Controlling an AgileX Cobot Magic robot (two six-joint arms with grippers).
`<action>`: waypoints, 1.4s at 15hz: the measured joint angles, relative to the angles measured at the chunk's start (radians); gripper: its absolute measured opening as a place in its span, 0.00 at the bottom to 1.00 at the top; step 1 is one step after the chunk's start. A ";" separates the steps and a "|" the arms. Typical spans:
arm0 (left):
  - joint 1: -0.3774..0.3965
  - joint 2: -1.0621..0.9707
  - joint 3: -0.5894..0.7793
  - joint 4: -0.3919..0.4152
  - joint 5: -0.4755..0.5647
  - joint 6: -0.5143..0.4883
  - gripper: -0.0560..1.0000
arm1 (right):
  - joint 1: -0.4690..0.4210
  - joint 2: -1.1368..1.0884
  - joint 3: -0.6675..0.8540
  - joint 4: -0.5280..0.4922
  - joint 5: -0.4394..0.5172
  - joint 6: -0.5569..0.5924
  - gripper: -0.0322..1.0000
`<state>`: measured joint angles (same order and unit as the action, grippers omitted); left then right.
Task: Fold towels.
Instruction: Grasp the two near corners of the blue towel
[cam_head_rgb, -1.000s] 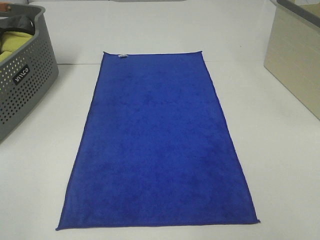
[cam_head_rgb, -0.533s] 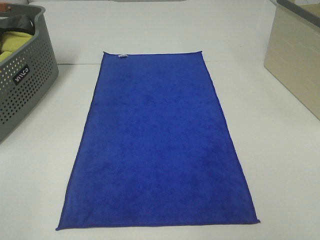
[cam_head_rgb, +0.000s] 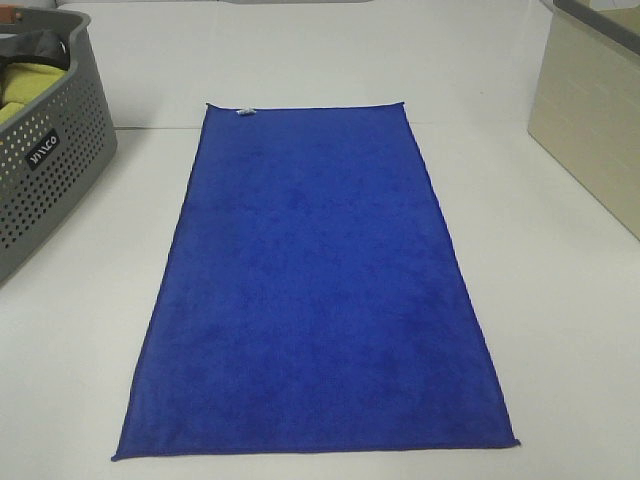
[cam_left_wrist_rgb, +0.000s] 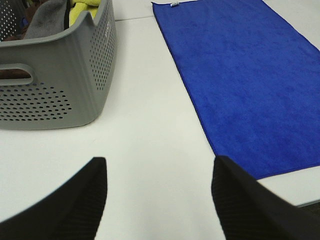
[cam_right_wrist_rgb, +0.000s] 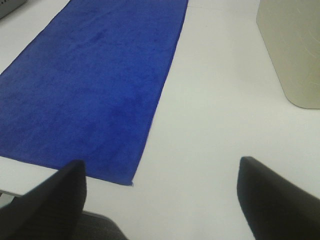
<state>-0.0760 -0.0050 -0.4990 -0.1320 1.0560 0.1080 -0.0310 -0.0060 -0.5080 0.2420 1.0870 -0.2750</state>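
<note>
One royal-blue towel lies flat and fully spread on the white table, long side running away from me, with a small white tag at its far short edge. It also shows in the left wrist view and the right wrist view. Neither gripper shows in the exterior high view. My left gripper is open and empty over bare table, beside the towel's near left corner. My right gripper is open and empty over bare table, beside the towel's near right corner.
A grey perforated basket stands at the left, holding a yellow-green cloth and dark cloths. A beige bin stands at the right; it also shows in the right wrist view. The table's front edge lies just past the towel's near edge.
</note>
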 joint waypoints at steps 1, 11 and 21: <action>0.000 0.000 0.000 0.000 0.000 0.000 0.61 | 0.000 0.000 0.000 0.000 0.000 0.000 0.79; 0.000 0.000 0.000 0.000 0.000 0.000 0.61 | 0.000 0.000 0.000 0.000 0.000 0.000 0.79; 0.000 0.000 0.000 -0.004 -0.002 0.000 0.61 | 0.000 0.000 0.000 0.010 -0.002 0.000 0.79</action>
<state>-0.0760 -0.0050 -0.4990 -0.1360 1.0540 0.1080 -0.0310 -0.0060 -0.5080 0.2520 1.0850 -0.2750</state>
